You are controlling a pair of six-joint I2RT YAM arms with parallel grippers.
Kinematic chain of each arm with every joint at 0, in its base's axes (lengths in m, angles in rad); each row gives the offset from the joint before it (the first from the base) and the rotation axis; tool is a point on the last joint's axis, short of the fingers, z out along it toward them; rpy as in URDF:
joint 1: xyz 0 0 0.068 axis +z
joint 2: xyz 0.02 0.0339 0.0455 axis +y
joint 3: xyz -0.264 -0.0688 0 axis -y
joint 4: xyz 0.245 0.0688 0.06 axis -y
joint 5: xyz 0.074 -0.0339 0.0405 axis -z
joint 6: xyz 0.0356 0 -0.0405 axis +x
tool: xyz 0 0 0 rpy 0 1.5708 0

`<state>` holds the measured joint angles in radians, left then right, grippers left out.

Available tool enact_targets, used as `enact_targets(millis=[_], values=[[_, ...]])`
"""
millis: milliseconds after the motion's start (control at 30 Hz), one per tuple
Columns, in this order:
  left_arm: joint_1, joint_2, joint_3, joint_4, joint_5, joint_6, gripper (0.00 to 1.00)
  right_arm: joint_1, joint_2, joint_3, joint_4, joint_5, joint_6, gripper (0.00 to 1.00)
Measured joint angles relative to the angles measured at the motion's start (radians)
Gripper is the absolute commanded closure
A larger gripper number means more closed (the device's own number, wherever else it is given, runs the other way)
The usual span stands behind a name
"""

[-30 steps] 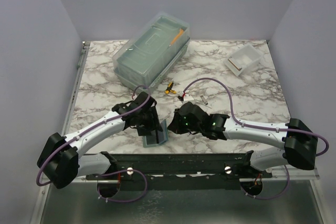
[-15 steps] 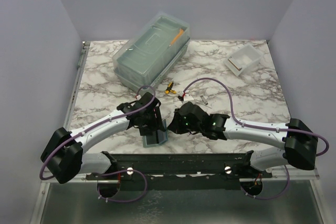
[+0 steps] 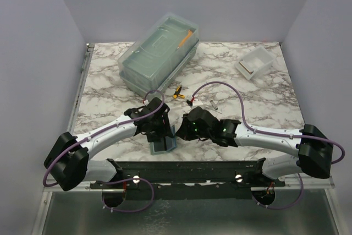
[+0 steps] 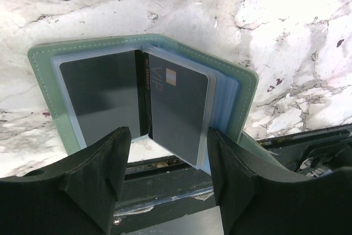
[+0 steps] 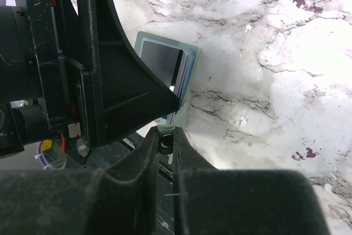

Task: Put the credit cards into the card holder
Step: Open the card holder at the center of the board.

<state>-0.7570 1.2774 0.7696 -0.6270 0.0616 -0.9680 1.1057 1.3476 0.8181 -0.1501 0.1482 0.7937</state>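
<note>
Straddling the open card holder (image 4: 44,81) at the near edge of the tabletop (image 4: 165,4), the left tool (image 4: 168,141) was held pretty wide. The holder's right flap was pinched by the narrow right tool (image 5: 165,136). Two black credit cards (image 4: 102,97) were tucked inside.

Marble-pattern table (image 3: 110,75), plain lilac-grey walls (image 3: 33,53) on three sides, even light.

The card holder (image 4: 44,75) is grey-green, its credit cards (image 4: 104,97) black; the table (image 4: 275,20) is white marble veined grey.
</note>
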Motion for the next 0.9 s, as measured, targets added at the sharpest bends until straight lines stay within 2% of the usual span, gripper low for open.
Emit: enact_targets(millis=[533, 667, 800, 900], values=[[-0.003, -0.048, -0.047, 0.008, -0.058, -0.008, 0.42, 0.000, -0.013, -0.004, 0.000, 0.000, 0.003, 1.00], [-0.003, -0.051, -0.047, -0.032, -0.102, -0.013, 0.44, 0.000, -0.019, -0.004, 0.000, 0.000, 0.004, 1.00], [-0.003, -0.076, -0.044, -0.117, -0.154, -0.018, 0.40, 0.000, -0.029, -0.006, -0.001, 0.001, 0.009, 1.00], [-0.002, -0.149, -0.019, -0.161, -0.159, -0.008, 0.39, 0.000, -0.037, -0.009, 0.000, 0.000, 0.010, 1.00]])
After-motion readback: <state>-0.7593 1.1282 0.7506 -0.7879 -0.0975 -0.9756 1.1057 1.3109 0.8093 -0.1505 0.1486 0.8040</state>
